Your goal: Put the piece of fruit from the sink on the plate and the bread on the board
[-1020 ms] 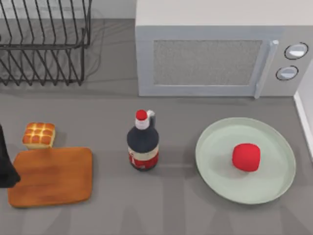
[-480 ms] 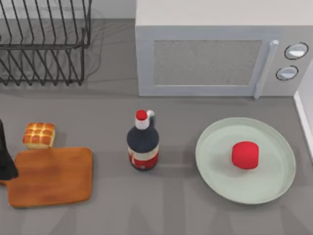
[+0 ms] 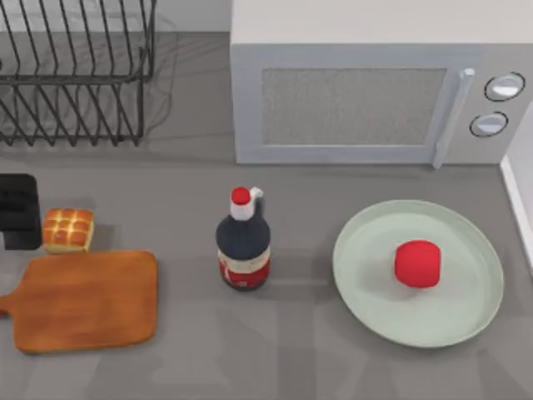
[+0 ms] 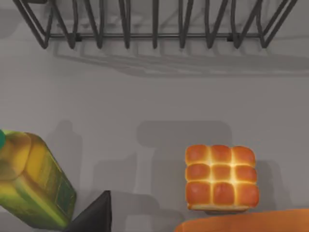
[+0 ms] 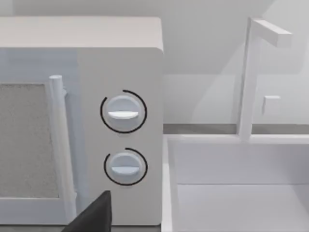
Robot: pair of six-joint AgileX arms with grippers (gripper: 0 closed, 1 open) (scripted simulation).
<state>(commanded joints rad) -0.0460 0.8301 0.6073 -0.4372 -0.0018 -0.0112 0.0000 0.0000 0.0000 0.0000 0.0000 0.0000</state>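
The red fruit (image 3: 417,264) already sits on the pale green plate (image 3: 366,283) at the right of the table, about at the dish's centre, so that half of the job looks finished. The bread (image 3: 67,230) is not yet placed: it stands on the grey table just beyond the far left corner of the wooden board (image 3: 92,300), close to its edge but off it. The left gripper (image 3: 18,212) hangs over the table immediately left of the bread, at the left edge of the top view, a position that suits a descent onto the roll from above; whether its pincer is apart or together cannot be told, as a single dark fingertip (image 4: 94,215) is all the left wrist view gives. That view looks down on the bread (image 4: 221,178), with a yellow-green bottle (image 4: 31,181) lying nearby and the dish rack (image 4: 154,24) beyond. The right arm appears parked, its camera facing the microwave (image 5: 82,121) and the sink (image 5: 236,183); its pincer's state cannot be told either. A dark sauce bottle (image 3: 243,246) stands between board and plate, clear of the short carry the bread needs.
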